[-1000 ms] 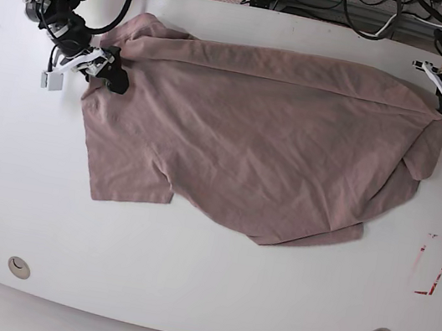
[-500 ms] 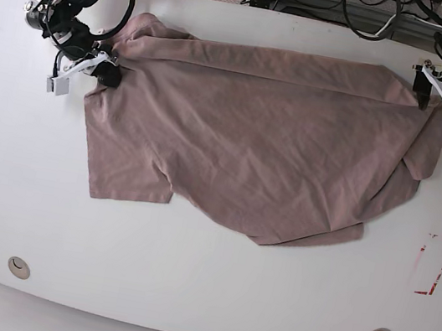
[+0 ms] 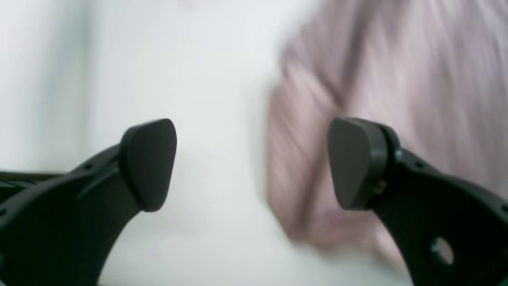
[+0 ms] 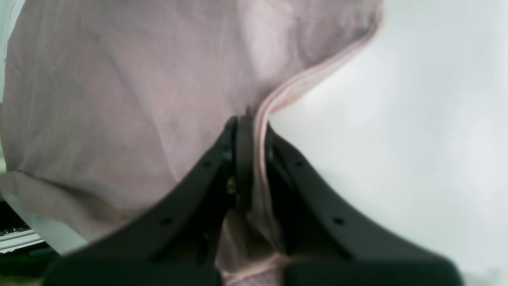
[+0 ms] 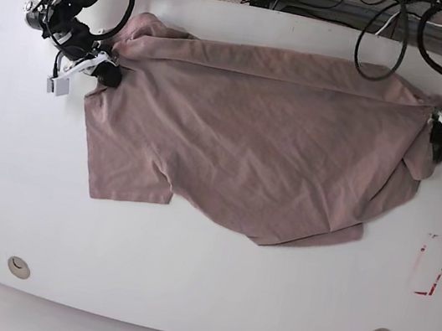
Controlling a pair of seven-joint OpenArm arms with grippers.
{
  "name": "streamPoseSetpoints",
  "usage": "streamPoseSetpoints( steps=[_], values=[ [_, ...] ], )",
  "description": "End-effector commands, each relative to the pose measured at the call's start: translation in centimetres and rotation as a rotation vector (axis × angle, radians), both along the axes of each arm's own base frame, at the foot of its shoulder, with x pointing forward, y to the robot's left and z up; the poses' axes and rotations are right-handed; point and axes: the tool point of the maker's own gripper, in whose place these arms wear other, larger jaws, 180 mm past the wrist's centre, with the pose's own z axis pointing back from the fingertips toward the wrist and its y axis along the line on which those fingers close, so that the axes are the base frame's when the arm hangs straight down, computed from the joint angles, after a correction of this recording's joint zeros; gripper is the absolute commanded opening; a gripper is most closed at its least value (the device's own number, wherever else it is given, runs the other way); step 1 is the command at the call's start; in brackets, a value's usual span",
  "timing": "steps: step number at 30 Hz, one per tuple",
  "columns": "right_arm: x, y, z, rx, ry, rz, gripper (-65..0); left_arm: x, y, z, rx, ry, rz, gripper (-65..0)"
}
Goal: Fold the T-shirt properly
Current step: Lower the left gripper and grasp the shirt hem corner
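T-shirt [image 5: 251, 137] lies spread toward the worktop's [image 5: 185, 278] far edge; right tool [image 4: 248, 131] pinches its hem, left tool [image 3: 252, 163] gapes empty.

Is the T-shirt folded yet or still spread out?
Spread out. The T-shirt lies mostly flat across the table, only its edges rumpled, no neat fold made.

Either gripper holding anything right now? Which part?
Right gripper is shut on the T-shirt, pinching its hemmed edge at the shirt's end. Left gripper is open beside the other end, holding nothing.
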Motion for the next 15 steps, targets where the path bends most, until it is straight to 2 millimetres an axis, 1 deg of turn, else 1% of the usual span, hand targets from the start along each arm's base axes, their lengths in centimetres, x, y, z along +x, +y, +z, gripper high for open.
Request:
streamPoseSetpoints(
  steps=[1, 2, 4, 6, 8, 13, 15],
  values=[
    [-1.2, -0.6, -0.9, -0.043, 0.077, 0.021, -65.0, 1.6, 0.4, 1.0, -0.016, -0.026, 0.015, -8.3],
    [-1.2, -0.6, -0.9, -0.043, 0.075, 0.021, -65.0, 2.2, 0.5, 1.0, -0.028, -0.029, 0.021, -8.3],
    [-1.2, -0.5, -0.9, -0.04, 0.075, 0.021, -65.0, 4.0, 1.0, 1.5, -0.077, -0.062, 0.059, -8.3],
    [-1.2, -0.5, -0.9, -0.04, 0.075, 0.021, -65.0, 5.4, 1.2, 1.2, -0.126, -0.076, 0.084, -8.3],
    [-1.2, -0.6, -0.9, -0.042, 0.075, 0.021, -65.0, 7.5, 0.6, 0.4, -0.193, -0.074, 0.095, -8.3],
    [-1.2, -0.6, -0.9, -0.042, 0.075, 0.021, -65.0, 10.7, -0.3, -1.4, -0.301, -0.047, 0.098, -8.3],
    [-1.2, -0.6, -0.9, -0.043, 0.075, 0.021, -65.0, 12.3, -0.6, -2.1, -0.36, -0.042, 0.101, -8.3]
  ],
)
